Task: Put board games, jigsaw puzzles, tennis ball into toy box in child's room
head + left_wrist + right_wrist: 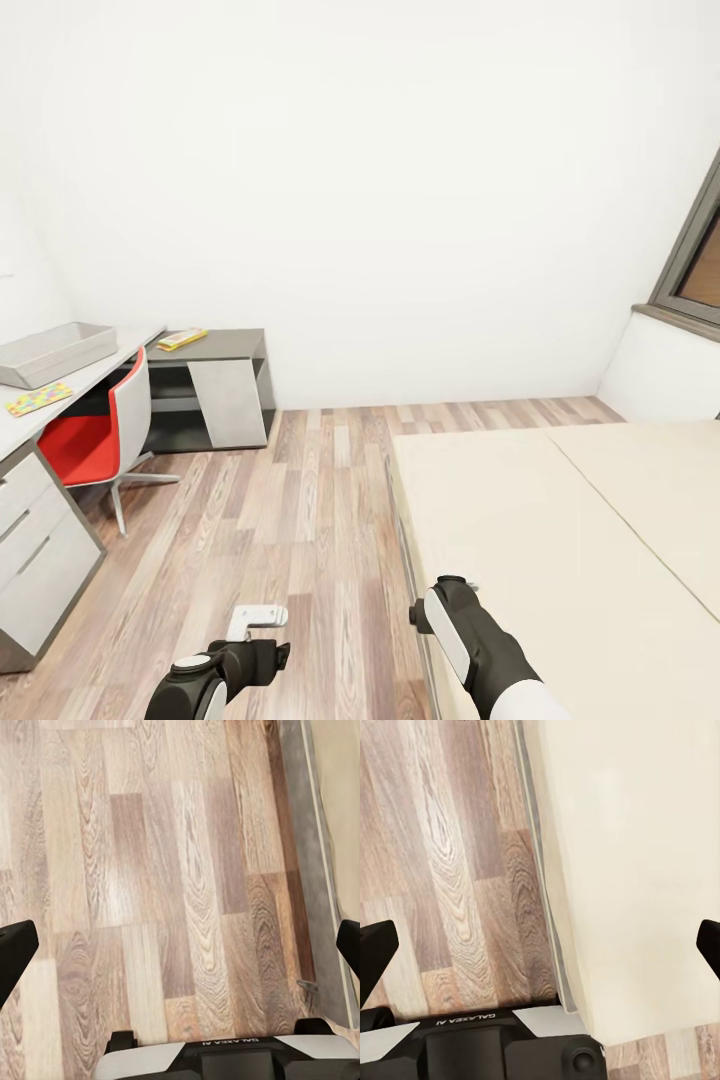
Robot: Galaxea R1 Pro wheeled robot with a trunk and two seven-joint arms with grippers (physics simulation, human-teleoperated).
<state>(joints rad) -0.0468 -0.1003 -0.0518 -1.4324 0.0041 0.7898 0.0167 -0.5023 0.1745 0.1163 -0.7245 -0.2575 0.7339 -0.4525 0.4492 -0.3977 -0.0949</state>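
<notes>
child's room, robot standing between desk and bed

the head view is taking in a small room with white walls and a wood plank floor (300,500) running between the furniture. along the left wall a white table (60,395) is sitting, with grey drawer fronts below it. on its top the grey toy box (55,352) is lying open and shallow, and just in front of it a flat multicoloured jigsaw puzzle (38,399) is resting on the white surface. a red chair (95,440) with a pale back is tucked partly under the table. beyond it a lower dark grey shelf unit (215,385) is carrying a yellow board game (181,338) on its top. to the right a cream bed (560,540) is taking up the corner, its top bare where it is showing, and a dark window frame (695,255) is cutting in at the far right.

the left gripper (180,945) is hanging over the floor planks with its fingers spread wide and nothing between them. the right gripper (540,945) is hovering over the edge of the bed, also spread wide and carrying nothing
</notes>
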